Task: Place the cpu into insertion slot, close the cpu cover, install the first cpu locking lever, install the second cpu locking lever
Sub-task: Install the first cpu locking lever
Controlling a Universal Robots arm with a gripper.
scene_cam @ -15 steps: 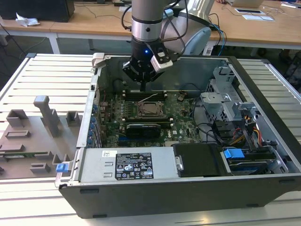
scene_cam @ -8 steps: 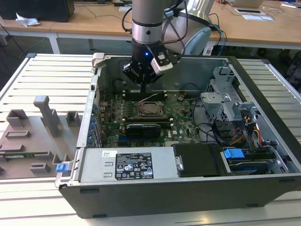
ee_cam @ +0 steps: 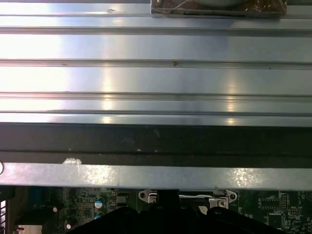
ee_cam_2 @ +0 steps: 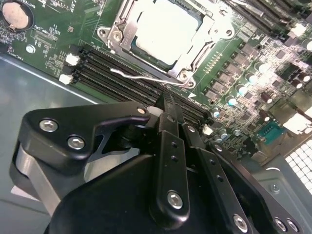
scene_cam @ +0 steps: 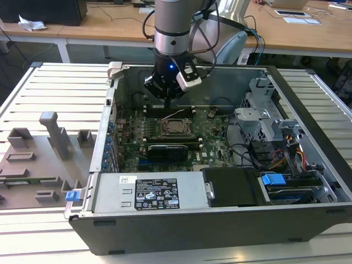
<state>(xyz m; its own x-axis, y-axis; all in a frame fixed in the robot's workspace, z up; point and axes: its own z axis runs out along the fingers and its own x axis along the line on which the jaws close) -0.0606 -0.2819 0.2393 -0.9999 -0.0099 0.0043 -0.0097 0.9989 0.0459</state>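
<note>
In the exterior view the claw (scene_cam: 168,94) hangs inside the open computer case (scene_cam: 220,220), just beyond the far edge of the insertion slot (scene_cam: 176,127) and close to the case's far wall. The second wrist view shows its fingers (ee_cam_2: 169,127) drawn tight together with nothing between them, tips just above the black memory slots (ee_cam_2: 117,73) beside the socket.

The cpu (ee_cam_2: 165,28) lies flat in the insertion slot, its silvery top showing through the square opening of the cpu cover (ee_cam_2: 129,36), which lies down over it. A thin wire locking lever (ee_cam_2: 146,77) stands raised at an angle from the socket's corner, its free end out over the memory slots; it is not latched.

Room is narrow: the drive cage (scene_cam: 261,118) stands on the exterior view's right, the power supply (scene_cam: 151,192) along the near side. The case sits on a slatted metal table (scene_cam: 55,82), with a grey fixture tray (scene_cam: 38,159) on the exterior view's left.
</note>
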